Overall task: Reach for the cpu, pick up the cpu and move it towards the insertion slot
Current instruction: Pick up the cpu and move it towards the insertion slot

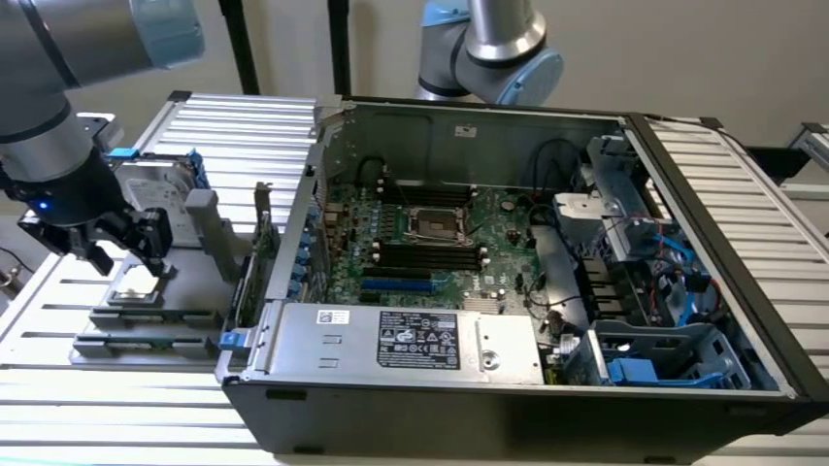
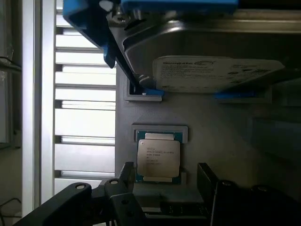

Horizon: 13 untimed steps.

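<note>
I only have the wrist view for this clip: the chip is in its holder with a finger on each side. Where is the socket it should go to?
Observer: The socket is in the green board inside the open computer case, to the exterior view's right of the gripper.
Operator: Does anything stand between the two?
Observer: Yes. The case's side wall rises between the grey stand that holds the chip and the board.
</note>
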Motion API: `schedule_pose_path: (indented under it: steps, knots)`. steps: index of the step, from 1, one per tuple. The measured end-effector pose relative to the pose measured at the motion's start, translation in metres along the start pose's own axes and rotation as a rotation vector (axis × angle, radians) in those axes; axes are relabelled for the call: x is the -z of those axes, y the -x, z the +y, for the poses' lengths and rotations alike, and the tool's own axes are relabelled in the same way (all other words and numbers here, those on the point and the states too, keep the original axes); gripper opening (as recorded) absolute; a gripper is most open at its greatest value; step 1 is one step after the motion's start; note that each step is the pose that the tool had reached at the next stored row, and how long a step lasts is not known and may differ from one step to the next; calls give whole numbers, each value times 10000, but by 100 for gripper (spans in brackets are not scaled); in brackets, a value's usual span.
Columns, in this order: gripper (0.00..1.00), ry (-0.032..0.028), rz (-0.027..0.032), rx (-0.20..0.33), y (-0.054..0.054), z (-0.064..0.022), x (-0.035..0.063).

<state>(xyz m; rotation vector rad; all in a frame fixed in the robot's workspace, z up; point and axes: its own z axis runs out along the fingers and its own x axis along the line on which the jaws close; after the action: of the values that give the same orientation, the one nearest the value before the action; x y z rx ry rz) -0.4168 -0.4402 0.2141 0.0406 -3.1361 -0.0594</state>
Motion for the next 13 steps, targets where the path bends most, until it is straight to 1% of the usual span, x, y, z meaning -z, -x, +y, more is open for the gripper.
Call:
schedule_pose_path:
  steps: [4, 9, 13]
  knots:
    - [65, 0, 1, 4, -5, 4, -62]
    - [65, 0, 1, 7, -18, 20, -88]
    - [65, -18, 1, 8, -27, 22, -124]
